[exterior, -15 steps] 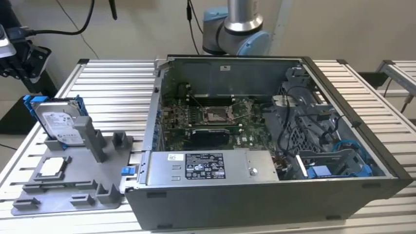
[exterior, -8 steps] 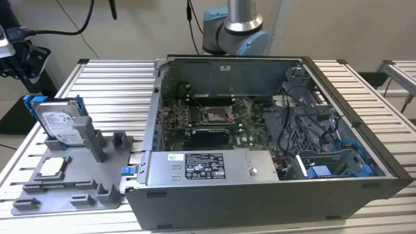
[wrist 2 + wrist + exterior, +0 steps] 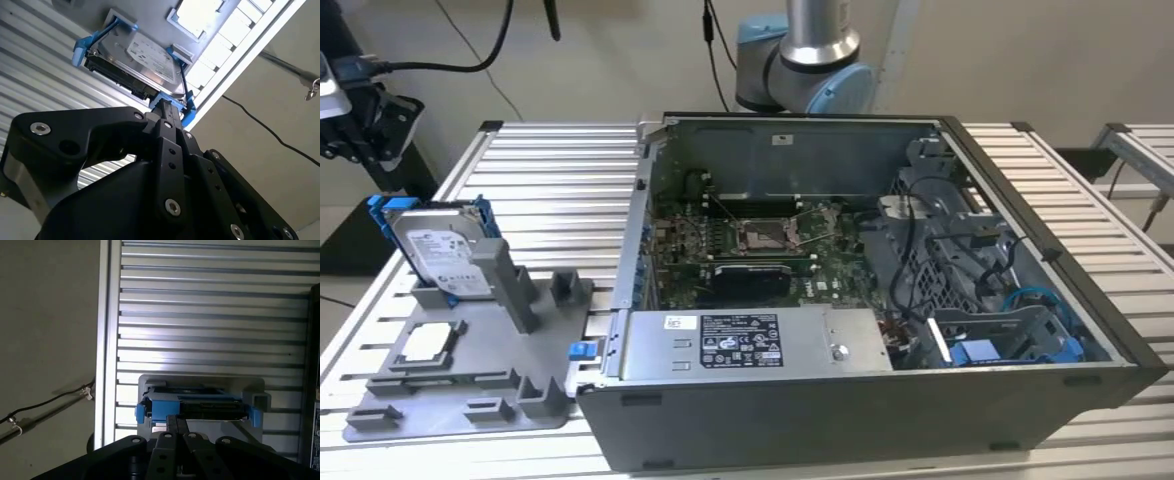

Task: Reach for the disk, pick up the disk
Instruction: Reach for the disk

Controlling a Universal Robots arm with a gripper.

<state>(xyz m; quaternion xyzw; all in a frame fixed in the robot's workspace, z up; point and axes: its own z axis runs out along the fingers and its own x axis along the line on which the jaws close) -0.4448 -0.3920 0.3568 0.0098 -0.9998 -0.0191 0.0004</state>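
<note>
The disk (image 3: 440,250) is a silver-grey drive with a white label and a blue frame. It stands on edge in a slot of the grey fixture (image 3: 480,400) on the exterior view's left. My gripper (image 3: 350,125) is a black body at the far left edge, above and behind the disk and apart from it. In both wrist views the disk (image 3: 145,57) (image 3: 200,407) lies just beyond the fingertips. The gripper (image 3: 167,107) (image 3: 178,422) is shut, its tips together with nothing between them.
An open computer case (image 3: 1041,250) fills the middle and right of the slatted metal table (image 3: 547,170). A small square chip (image 3: 427,342) rests on the fixture in front of the disk. The arm's base (image 3: 807,70) stands behind the case. A cable (image 3: 45,405) lies on the floor past the table's edge.
</note>
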